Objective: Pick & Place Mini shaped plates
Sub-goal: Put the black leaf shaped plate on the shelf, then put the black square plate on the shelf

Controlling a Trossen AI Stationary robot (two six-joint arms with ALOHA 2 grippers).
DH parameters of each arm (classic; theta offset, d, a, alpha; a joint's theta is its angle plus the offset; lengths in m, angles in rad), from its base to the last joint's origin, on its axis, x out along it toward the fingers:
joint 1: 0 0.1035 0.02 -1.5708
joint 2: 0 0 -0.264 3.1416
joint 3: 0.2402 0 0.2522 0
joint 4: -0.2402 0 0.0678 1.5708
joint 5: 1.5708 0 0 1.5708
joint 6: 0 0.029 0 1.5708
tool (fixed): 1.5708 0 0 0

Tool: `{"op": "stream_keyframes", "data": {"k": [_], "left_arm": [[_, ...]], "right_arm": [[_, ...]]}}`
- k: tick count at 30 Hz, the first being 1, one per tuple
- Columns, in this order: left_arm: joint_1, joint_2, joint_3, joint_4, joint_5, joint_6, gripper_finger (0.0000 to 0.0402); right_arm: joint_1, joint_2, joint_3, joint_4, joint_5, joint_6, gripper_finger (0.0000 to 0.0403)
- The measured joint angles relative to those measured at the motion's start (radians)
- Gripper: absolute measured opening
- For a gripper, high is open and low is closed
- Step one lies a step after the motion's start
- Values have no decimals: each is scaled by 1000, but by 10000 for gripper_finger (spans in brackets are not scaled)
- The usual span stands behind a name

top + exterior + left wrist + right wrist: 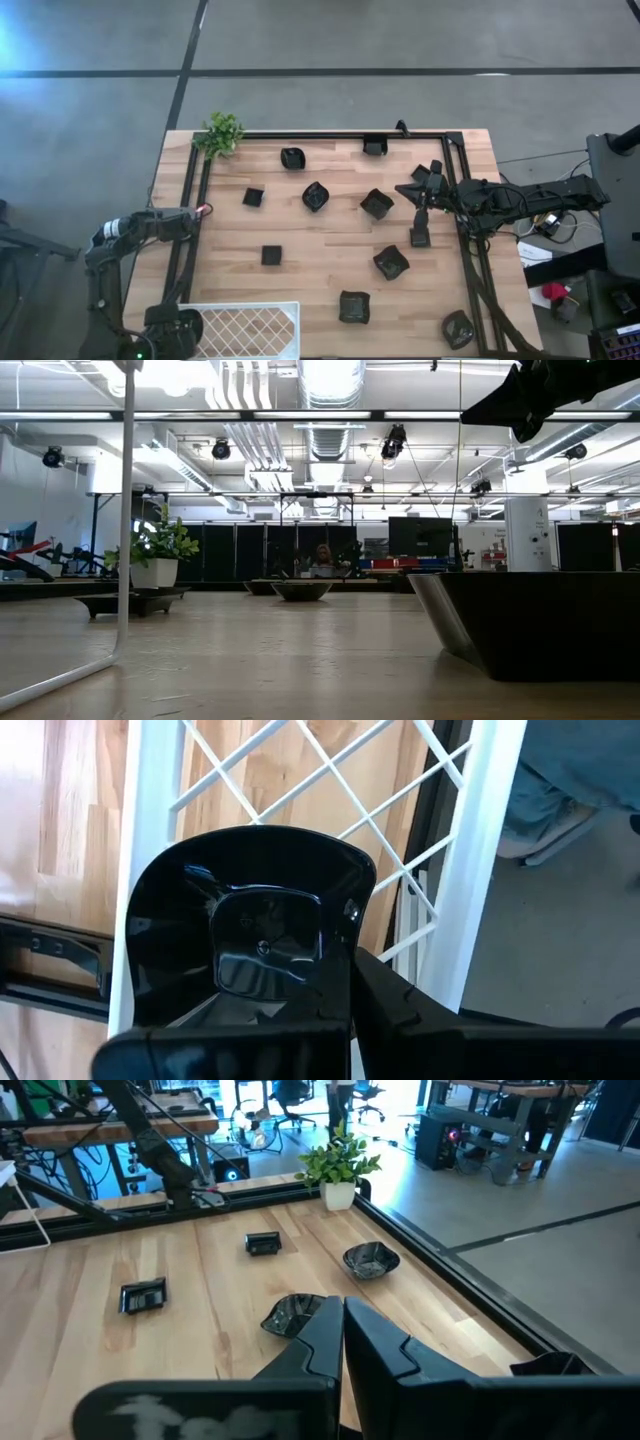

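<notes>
Several mini shaped plates, small glossy black dishes, lie scattered on the wooden table (330, 235), among them a plate (316, 196) and a plate (354, 307). My left gripper (180, 325) hangs at the near left over a white wire basket (250, 330) and is shut on one black plate (250, 920). My right gripper (402, 188) is shut on nothing and hovers level above the table's right side, pointing toward the table's left. In its wrist view the shut fingers (342, 1320) point past a plate (292, 1312). My left gripper pinches the plate's rim (335, 982) between its two fingers, which point down from above. The plate hangs below the fingers, standing on edge with its hollow face toward the wrist camera. It is lifted clear above the basket's wire grid (330, 780).
A small green plant (221, 133) in a white pot stands at the far left corner. A black frame (330, 136) runs along the far edge and both sides of the table. In the low view a plate (540, 625) sits close at the right.
</notes>
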Motion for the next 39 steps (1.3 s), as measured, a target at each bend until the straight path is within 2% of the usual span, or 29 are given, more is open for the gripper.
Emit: {"op": "stream_keyframes", "data": {"k": [6, 10, 18, 26, 31, 39], "left_arm": [[2, 0, 0, 0, 10, -22, 1], [6, 0, 0, 4, 18, 44, 1], [10, 0, -2, 10, -14, 62, 1], [17, 0, -3, 13, -52, 14, 35], [18, 0, -3, 15, -6, -9, 60], [18, -3, 30, 5, 45, 51, 62]], "right_arm": [[0, 0, 0, 0, 0, 0, 13], [0, 0, 0, 0, 0, 0, 13], [0, 0, 0, 0, 0, 0, 13], [0, 0, 0, 0, -1, 0, 13], [0, 0, 0, 0, -1, 0, 13], [0, 0, 0, 0, -2, 0, 13]]}}
